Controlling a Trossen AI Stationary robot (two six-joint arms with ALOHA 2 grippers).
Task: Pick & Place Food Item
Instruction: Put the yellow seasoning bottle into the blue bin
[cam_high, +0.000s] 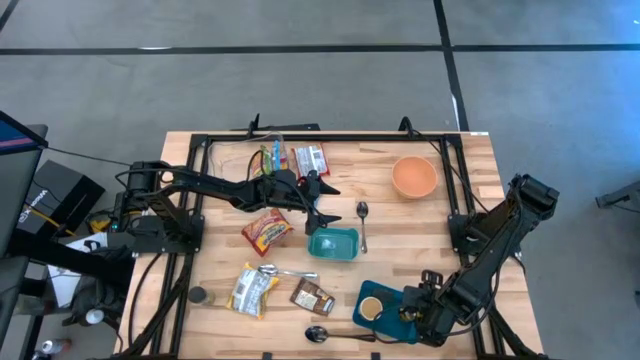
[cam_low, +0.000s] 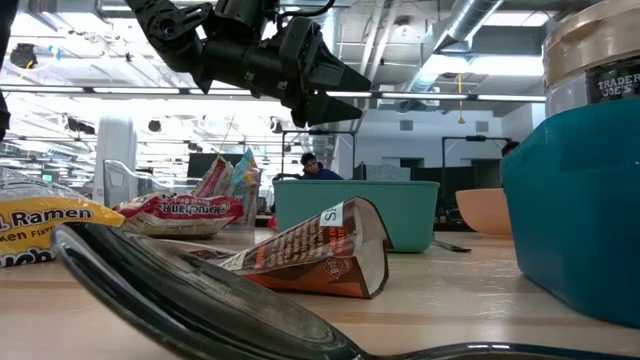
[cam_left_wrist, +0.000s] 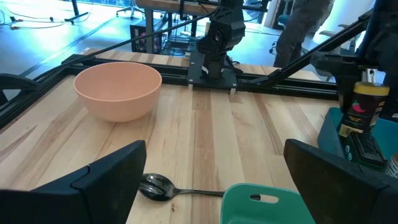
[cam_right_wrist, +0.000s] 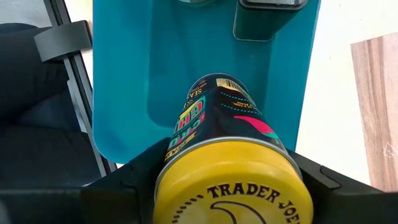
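Note:
A dark printed snack can with a yellow lid (cam_right_wrist: 227, 186) stands upright in a blue tray (cam_high: 385, 290) at the table's near right. My right gripper (cam_high: 412, 308) comes down on the can and is shut on it. The left wrist view also shows the can (cam_left_wrist: 365, 107), upright at the tray. My left gripper (cam_high: 318, 200) hangs open over the table's middle, above and just beyond a small teal container (cam_high: 332, 243), holding nothing. Its two fingers (cam_left_wrist: 106, 180) stand wide apart. My right gripper pinches the can's upper wall (cam_right_wrist: 186, 134) just below the yellow lid, one finger (cam_right_wrist: 124, 180) on each side. The fingers come steeply from above, pointing down. The can is upright with its lower end (cam_right_wrist: 214, 84) at the tray's floor; whether it rests there I cannot tell.
A peach bowl (cam_high: 414, 177) sits at the far right. A spoon (cam_high: 362, 225) lies beside the teal container. Snack packets lie left of centre: a red one (cam_high: 267, 231), a ramen pack (cam_high: 252, 290) and a brown one (cam_high: 312, 297). Another spoon (cam_high: 320, 334) lies at the near edge.

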